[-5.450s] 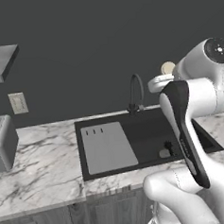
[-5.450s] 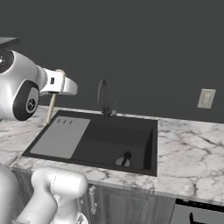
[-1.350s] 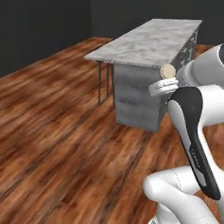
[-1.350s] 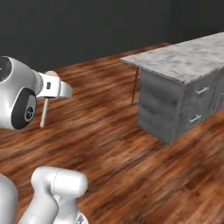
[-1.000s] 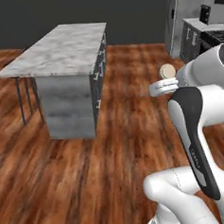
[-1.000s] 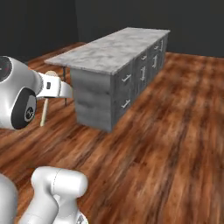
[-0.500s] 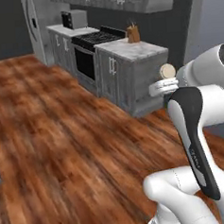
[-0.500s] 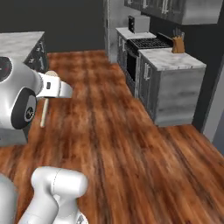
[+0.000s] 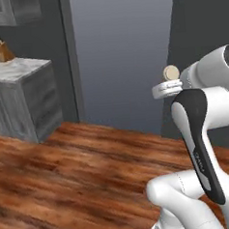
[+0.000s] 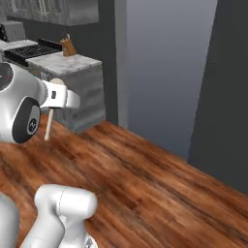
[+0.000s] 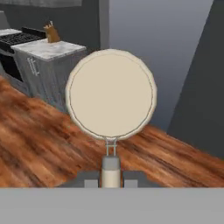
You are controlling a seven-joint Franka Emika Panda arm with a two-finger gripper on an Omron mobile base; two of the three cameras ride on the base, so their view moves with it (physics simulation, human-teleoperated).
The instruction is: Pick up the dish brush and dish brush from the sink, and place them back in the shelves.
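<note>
My gripper (image 11: pixel 110 178) is shut on the dish brush (image 11: pixel 110 94), whose round cream head faces the hand view, its pale handle pinched between the fingers. In the left base view the brush head (image 9: pixel 171 73) shows just above the gripper (image 9: pixel 169 87), held high in front of the arm. From the right base view the gripper (image 10: pixel 58 98) holds the brush with its handle (image 10: pixel 48 125) hanging down. The sink and the shelves are out of view.
A grey cabinet with a marble top (image 9: pixel 17 69) carries a wooden knife block (image 10: pixel 68 46) at the left. Beside it stands a stove (image 10: pixel 29 48). Wooden floor (image 9: pixel 68 187) spreads ahead, up to a tall grey wall panel (image 10: pixel 164 63).
The base has kept turning, so the whole scene has slid left: stove and counter now sit at the left edge and a grey wall fills the front. The brush stays gripped.
</note>
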